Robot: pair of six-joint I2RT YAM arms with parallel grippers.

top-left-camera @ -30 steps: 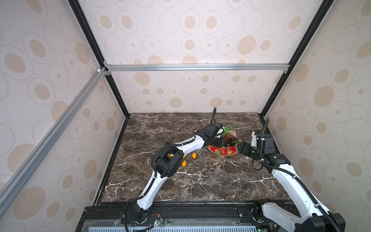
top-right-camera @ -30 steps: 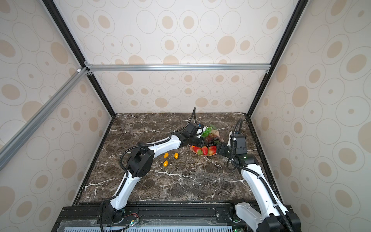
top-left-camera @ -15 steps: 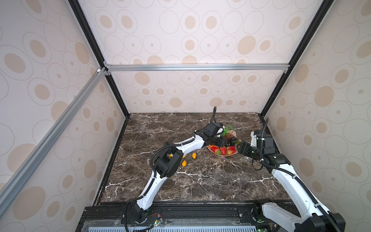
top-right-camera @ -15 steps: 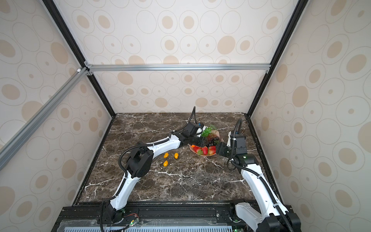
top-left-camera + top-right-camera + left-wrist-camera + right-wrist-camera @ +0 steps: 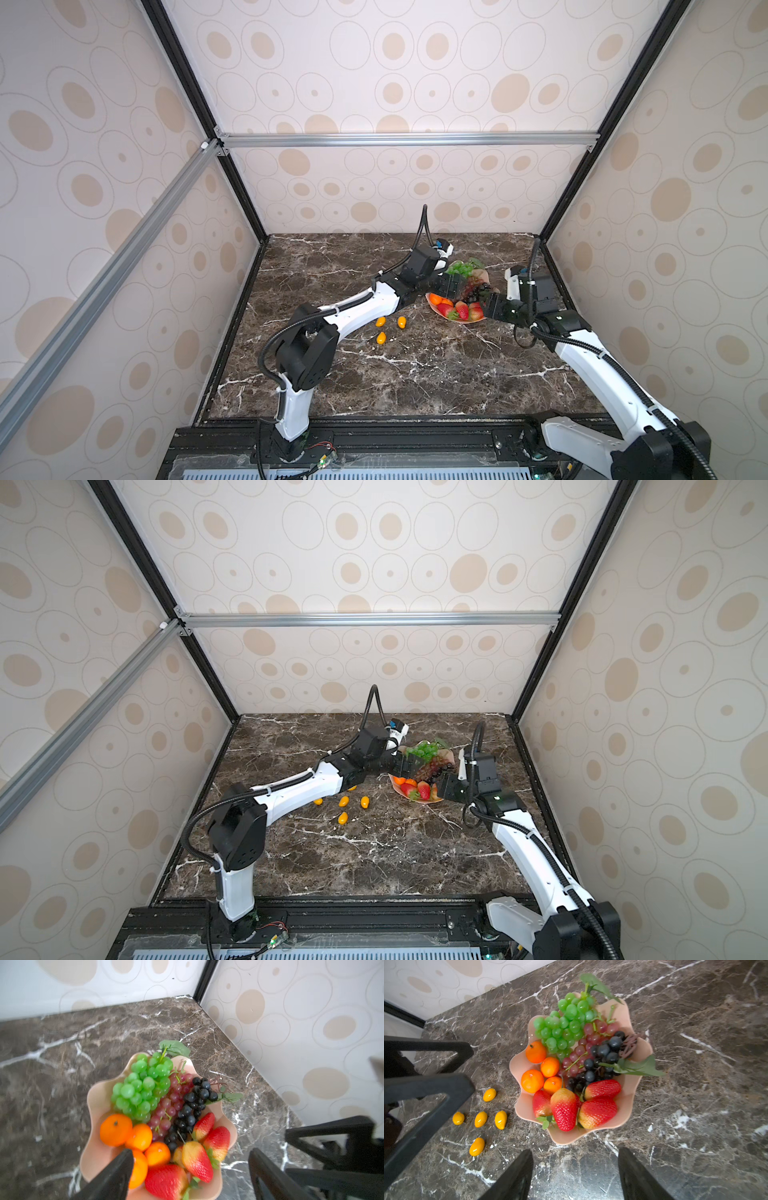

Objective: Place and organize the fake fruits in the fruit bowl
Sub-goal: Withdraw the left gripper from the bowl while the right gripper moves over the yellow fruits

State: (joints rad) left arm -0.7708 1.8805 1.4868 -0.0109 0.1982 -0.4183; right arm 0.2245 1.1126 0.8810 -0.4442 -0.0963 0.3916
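Left tool (image 5: 189,1154) spreads wide, empty, above the fruit bowl (image 5: 564,1140); right tool (image 5: 575,1159) gapes empty too; five kumquats (image 5: 481,1119) remain beside that bowl.

Fruit bowl (image 5: 516,1064): pale pink, wavy rim, upright on the bench (image 5: 695,1105). Contents: green grape bunch (image 5: 564,1022), red-purple grape bunch (image 5: 583,1047) and black grape bunch (image 5: 602,1055) side by side; four tangerines (image 5: 532,1081) clustered; five strawberries (image 5: 563,1108) touching. Five kumquats (image 5: 481,1119) lie loose on the bench beside the bowl, outside it.
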